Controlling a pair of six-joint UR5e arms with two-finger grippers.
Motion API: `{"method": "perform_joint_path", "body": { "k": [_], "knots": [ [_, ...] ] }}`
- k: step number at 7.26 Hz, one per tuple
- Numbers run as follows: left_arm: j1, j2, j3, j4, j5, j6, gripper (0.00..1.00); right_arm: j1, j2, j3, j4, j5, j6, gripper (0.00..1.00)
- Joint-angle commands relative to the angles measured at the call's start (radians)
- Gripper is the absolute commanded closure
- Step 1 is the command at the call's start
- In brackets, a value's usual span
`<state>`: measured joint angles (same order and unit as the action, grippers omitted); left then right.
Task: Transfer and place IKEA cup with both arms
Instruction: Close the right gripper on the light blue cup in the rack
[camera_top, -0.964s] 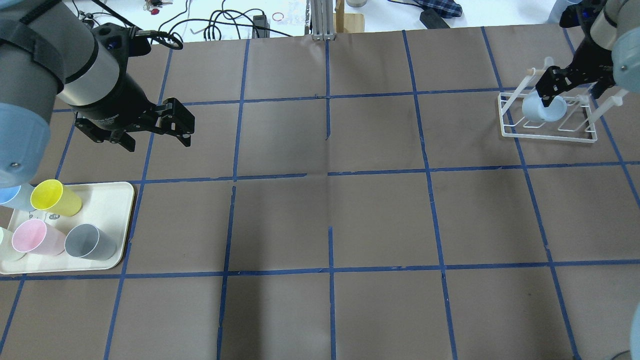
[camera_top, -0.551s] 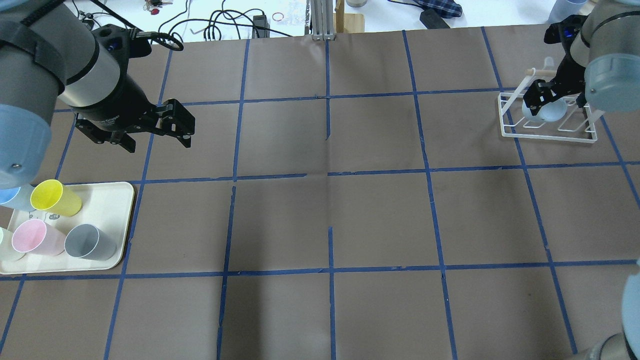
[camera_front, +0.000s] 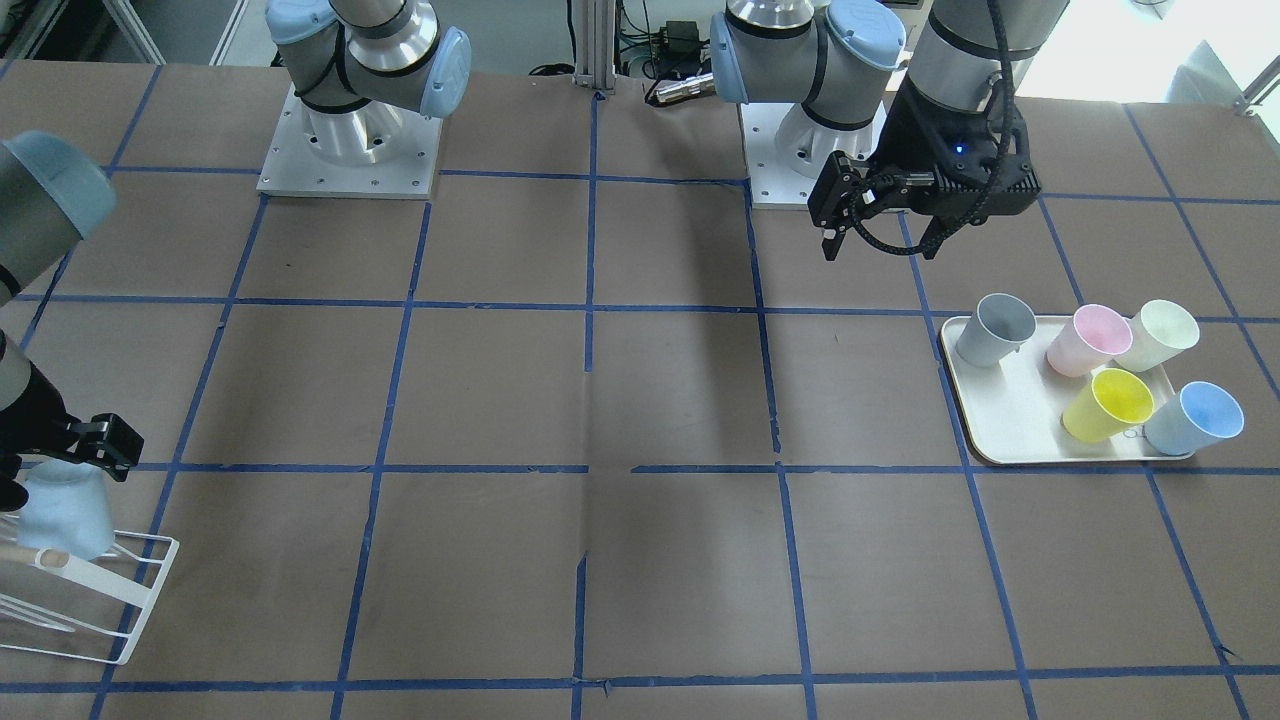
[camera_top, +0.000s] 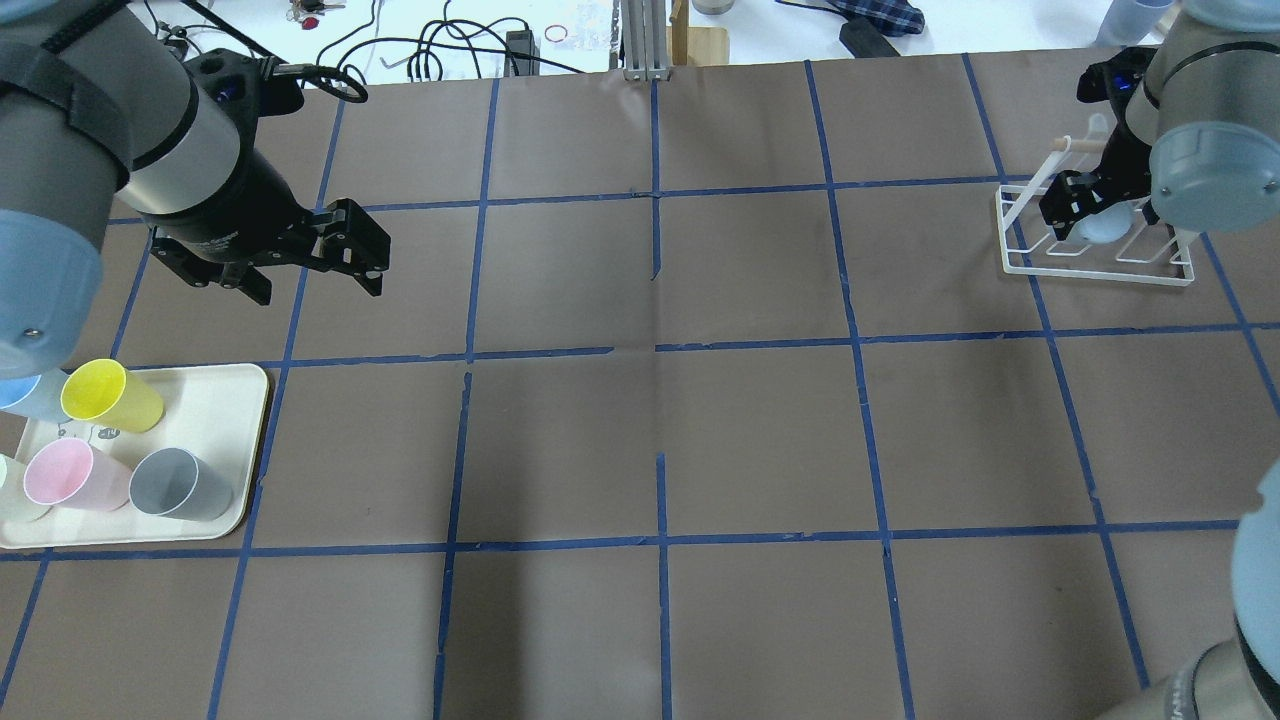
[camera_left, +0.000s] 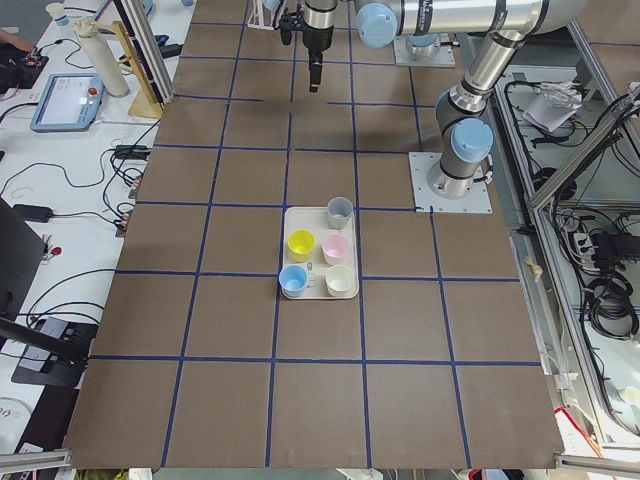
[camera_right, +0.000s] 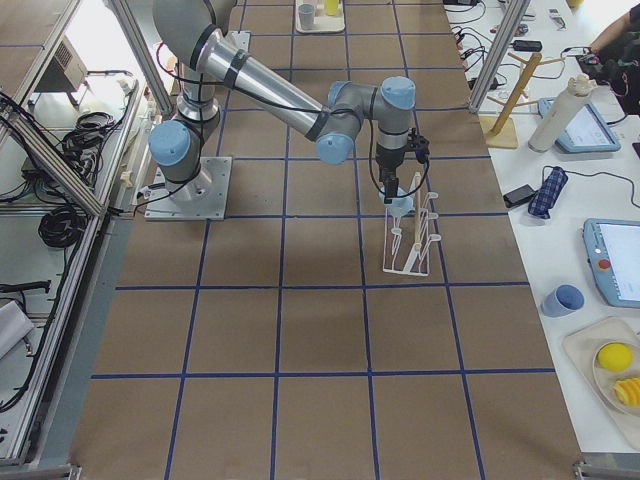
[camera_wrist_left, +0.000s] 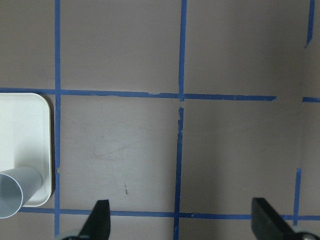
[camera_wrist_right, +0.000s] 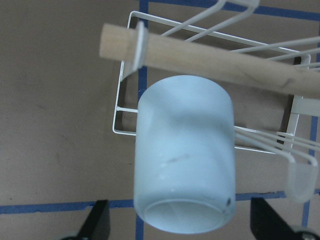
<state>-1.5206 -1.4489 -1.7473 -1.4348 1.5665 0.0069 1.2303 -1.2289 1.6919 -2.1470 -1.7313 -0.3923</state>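
IKEA cup (camera_wrist_right: 185, 155) sits bottom-up in white wire rack (camera_top: 1002, 230), near table's far edge on robot's right. Right gripper (camera_wrist_right: 181, 216) points down over it, fingers spread, gap each side of cup (no grip). Left gripper (camera_wrist_left: 181, 214) hovers near tray (camera_front: 1005, 410), spread too, holding nothing. Tray and rack well apart. Five on tray: grey cup (camera_front: 993, 330), pink cup (camera_front: 1087, 338), cream cup (camera_front: 1160, 335), yellow cup (camera_front: 1108, 405), blue cup (camera_front: 1195, 418).
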Motion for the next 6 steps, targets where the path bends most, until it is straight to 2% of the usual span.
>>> {"method": "perform_joint_path", "body": {
  "k": [1, 2, 3, 4, 5, 6],
  "knots": [
    [0.003, 0.002, 0.009, -0.003, 0.003, 0.004, 0.00, 0.000, 0.006, -0.001, -0.004, -0.002, 0.001, 0.00],
    [-0.001, 0.002, 0.012, -0.003, 0.001, 0.004, 0.00, 0.000, 0.008, -0.001, -0.007, -0.002, 0.001, 0.03],
    [-0.001, 0.004, 0.017, -0.006, 0.004, -0.002, 0.00, 0.000, 0.011, -0.005, -0.010, -0.001, 0.001, 0.13],
    [-0.009, 0.008, 0.021, -0.006, 0.001, -0.010, 0.00, 0.000, 0.011, -0.008, -0.010, -0.001, 0.001, 0.31],
    [-0.009, 0.010, 0.022, -0.006, 0.001, -0.010, 0.00, 0.000, 0.012, -0.009, -0.010, -0.001, 0.003, 0.43],
    [-0.007, 0.009, 0.006, -0.006, 0.001, -0.010, 0.00, 0.000, 0.012, -0.012, -0.010, -0.001, 0.001, 0.48]
  ]
}}
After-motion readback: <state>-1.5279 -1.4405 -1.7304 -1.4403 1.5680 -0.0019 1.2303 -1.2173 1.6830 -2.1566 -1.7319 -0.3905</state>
